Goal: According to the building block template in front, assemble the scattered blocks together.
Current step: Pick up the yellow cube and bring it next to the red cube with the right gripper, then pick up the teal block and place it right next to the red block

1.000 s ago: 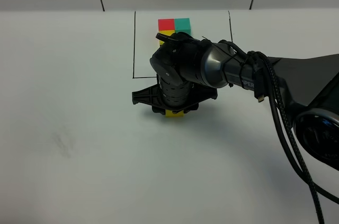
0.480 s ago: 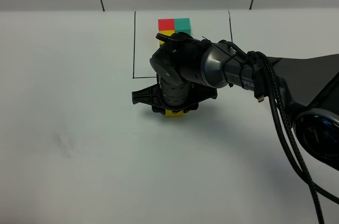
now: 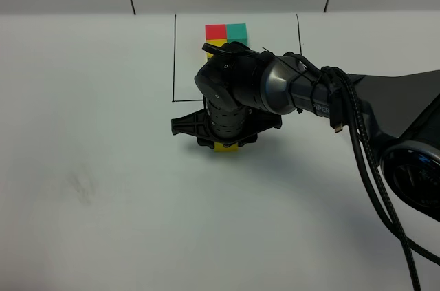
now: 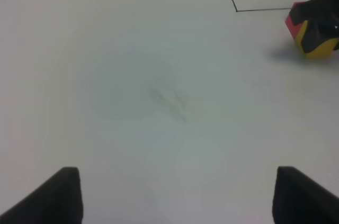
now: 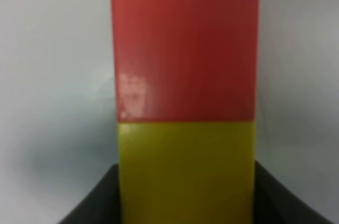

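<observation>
Template (image 3: 227, 32) inside drawn rectangle (image 3: 174, 57), yellow cube (image 3: 226, 147) outside

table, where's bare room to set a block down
Free: the table's whole left side, beside the black outline; also the near strip in front of the yellow block. Crowded: the middle, where the right arm covers the outline's lower part and its jaws grip the yellow block.
</observation>
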### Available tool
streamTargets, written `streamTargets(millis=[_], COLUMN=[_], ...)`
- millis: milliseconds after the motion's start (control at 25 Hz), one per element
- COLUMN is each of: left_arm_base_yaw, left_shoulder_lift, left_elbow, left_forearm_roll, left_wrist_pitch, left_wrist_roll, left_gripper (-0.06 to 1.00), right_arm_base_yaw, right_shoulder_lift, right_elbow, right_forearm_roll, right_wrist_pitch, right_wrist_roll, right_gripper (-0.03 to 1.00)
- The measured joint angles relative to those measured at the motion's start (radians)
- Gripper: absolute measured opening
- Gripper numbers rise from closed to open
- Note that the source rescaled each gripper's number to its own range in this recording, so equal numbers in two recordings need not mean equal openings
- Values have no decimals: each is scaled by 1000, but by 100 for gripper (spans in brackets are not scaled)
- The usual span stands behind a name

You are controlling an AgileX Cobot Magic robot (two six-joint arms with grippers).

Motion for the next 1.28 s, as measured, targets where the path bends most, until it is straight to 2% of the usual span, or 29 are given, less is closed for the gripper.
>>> streamTargets(millis=[520, 640, 840, 960, 1120, 1280], left_arm_base_yaw=[0, 0, 0, 0, 0, 0], left_shoulder_lift=[0, 0, 0, 0, 0, 0], left_elbow=[0, 0, 0, 0, 0, 0], left_forearm_roll=[0, 0, 0, 0, 0, 0], left_wrist_pitch=[0, 0, 0, 0, 0, 0], left_wrist_roll=[0, 0, 0, 0, 0, 0], left_gripper=[67, 67, 67, 67, 67, 67], right_arm_base_yaw=[0, -2, -3, -4, -4, -4], right_shoulder_lift=[0, 16, 5, -32, -96, -149], right_elbow=[0, 1, 1, 1, 1, 1], right_forearm_roll=[0, 2, 0, -4, -5, -9], right_wrist_pitch=[0, -4, 2, 6, 25, 96], right_wrist_roll=[0, 0, 0, -10, -45, -186], right_gripper=[27, 41, 77, 92, 99, 100])
